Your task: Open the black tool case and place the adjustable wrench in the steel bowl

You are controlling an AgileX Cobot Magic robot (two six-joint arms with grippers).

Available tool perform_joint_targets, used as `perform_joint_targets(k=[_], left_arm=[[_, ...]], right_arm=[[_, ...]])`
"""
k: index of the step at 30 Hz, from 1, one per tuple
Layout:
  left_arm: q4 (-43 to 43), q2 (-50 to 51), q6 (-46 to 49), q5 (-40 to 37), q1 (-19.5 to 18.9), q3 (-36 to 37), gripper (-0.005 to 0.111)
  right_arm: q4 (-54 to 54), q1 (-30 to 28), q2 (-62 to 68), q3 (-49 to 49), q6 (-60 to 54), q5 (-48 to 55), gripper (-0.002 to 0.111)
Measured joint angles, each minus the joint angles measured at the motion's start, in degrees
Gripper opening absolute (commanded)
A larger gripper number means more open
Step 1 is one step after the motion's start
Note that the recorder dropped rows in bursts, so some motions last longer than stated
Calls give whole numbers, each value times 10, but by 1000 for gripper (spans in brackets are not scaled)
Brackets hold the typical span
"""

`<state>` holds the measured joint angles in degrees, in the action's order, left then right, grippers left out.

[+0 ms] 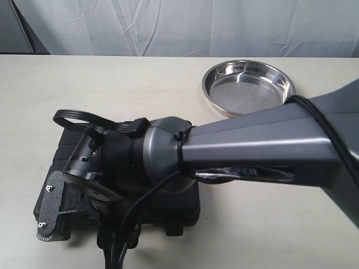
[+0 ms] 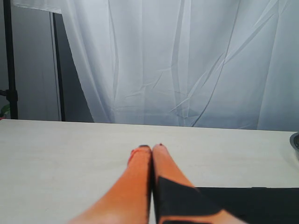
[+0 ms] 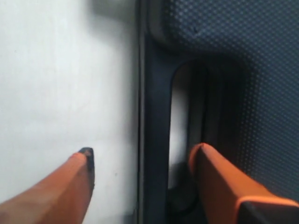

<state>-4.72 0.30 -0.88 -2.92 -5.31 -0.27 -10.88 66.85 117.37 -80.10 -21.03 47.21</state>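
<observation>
The black tool case (image 1: 179,207) lies closed at the table's front left, mostly covered by my right arm (image 1: 252,151), which reaches across it. In the right wrist view my right gripper (image 3: 142,150) is open and straddles the case's handle bar (image 3: 154,116): one orange finger (image 3: 219,182) sits in the handle cut-out, the other (image 3: 70,186) over the bare table. My left gripper (image 2: 152,147) is shut on nothing and hovers high over the table. The steel bowl (image 1: 248,87) stands empty at the back right. The adjustable wrench is hidden.
A white curtain (image 1: 185,22) hangs behind the table's far edge. The bowl's rim (image 2: 295,142) shows at the side of the left wrist view, and a black surface (image 2: 252,205), probably the case, lies beside the left fingers.
</observation>
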Motion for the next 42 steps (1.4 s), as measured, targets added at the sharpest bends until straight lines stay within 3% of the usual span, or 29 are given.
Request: perform_joint_targets(k=[8, 10, 12, 15, 21, 26, 28, 31, 32, 35, 40, 42], left_arm=[[0, 0, 0, 0, 0, 0, 0], [0, 0, 0, 0, 0, 0, 0], [0, 0, 0, 0, 0, 0, 0], [0, 0, 0, 0, 0, 0, 0], [0, 0, 0, 0, 0, 0, 0], [0, 0, 0, 0, 0, 0, 0], [0, 0, 0, 0, 0, 0, 0], [0, 0, 0, 0, 0, 0, 0], [0, 0, 0, 0, 0, 0, 0], [0, 0, 0, 0, 0, 0, 0], [0, 0, 0, 0, 0, 0, 0], [0, 0, 0, 0, 0, 0, 0]], right_arm=[[-6, -2, -11, 0, 2, 1, 61], [-6, -4, -11, 0, 2, 0, 56], [-8, -5, -11, 0, 2, -2, 40], [-26, -8, -11, 0, 3, -6, 1], [-31, -9, -13, 0, 4, -4, 2], [33, -9, -13, 0, 4, -9, 3], [34, -10, -13, 0, 4, -12, 16], [35, -14, -13, 0, 4, -14, 51], [35, -15, -13, 0, 4, -15, 57], [35, -16, -13, 0, 4, -16, 51], [35, -16, -10, 0, 4, -23, 29], [35, -16, -5, 0, 4, -23, 28]])
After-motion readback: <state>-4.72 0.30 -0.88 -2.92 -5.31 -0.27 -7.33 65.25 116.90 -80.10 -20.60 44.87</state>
